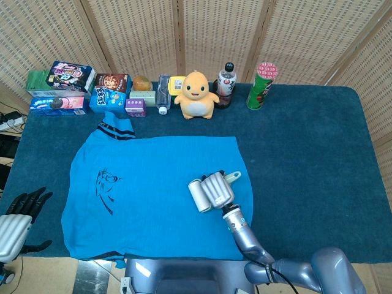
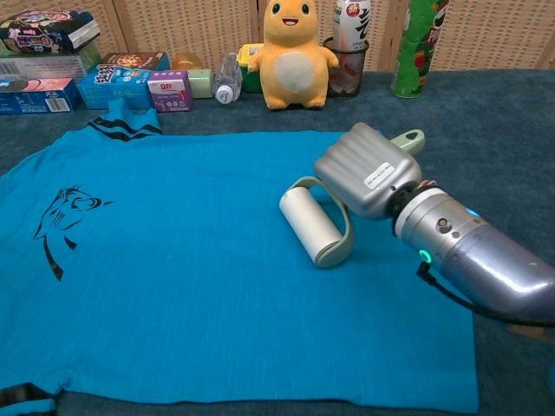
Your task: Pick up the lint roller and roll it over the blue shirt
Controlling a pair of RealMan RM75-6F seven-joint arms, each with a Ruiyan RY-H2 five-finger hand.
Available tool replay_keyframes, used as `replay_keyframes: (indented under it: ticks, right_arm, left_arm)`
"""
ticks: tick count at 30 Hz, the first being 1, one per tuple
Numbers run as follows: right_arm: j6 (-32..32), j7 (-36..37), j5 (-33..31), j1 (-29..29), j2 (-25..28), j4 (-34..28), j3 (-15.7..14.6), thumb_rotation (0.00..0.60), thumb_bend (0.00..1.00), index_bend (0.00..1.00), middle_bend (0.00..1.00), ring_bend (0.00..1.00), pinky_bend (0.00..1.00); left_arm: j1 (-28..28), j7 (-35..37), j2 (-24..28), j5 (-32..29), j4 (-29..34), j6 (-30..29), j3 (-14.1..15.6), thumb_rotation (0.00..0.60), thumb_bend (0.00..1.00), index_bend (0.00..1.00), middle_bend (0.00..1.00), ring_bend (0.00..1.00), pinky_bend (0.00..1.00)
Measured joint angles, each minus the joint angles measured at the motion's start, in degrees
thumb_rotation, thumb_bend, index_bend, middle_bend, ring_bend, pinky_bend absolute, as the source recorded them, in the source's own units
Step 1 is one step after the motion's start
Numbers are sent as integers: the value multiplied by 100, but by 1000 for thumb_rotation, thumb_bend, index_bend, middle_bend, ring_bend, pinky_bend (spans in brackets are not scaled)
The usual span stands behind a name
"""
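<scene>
The blue shirt lies flat on the dark blue table, its printed logo at the left. My right hand grips the pale green handle of the lint roller, whose white roll presses on the shirt's right half. The handle's end sticks out past the hand. My left hand hangs off the table's left edge with fingers spread and nothing in it; the chest view does not show it.
Along the table's back edge stand snack boxes, a small bottle, a yellow plush toy, a drink bottle and a green chip can. Bare carpet-like table surface spreads to the right.
</scene>
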State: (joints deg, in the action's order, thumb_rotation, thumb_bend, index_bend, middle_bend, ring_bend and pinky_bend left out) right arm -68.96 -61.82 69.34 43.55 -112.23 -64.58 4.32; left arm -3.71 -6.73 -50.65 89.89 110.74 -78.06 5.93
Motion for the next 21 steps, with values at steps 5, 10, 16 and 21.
replay_keyframes:
  ticks: [5,10,16,21]
  right_arm:
    - [18,307,111,-127,208,293,-40,600,1000,527,717,830,1000]
    - [59,651,188,-262,427,633,-46,600,1000,527,717,830,1000]
    - [96,1036,262,-346,647,752,44,600,1000,527,717,830,1000]
    - [174,1472,118,-368,946,434,380,600,1000,527,717,830,1000]
  left_arm:
    - [10,-72,-21,29,18,-4,15,600,90,0,0,0,11]
    - [-6,-177,-56,-31,43,56,10,600,91,0,0,0,11]
    - [-13,-218,-67,-78,61,80,2,600,90,0,0,0,11]
    - [-17,-207,-59,-102,65,85,-5,600,90,0,0,0,11]
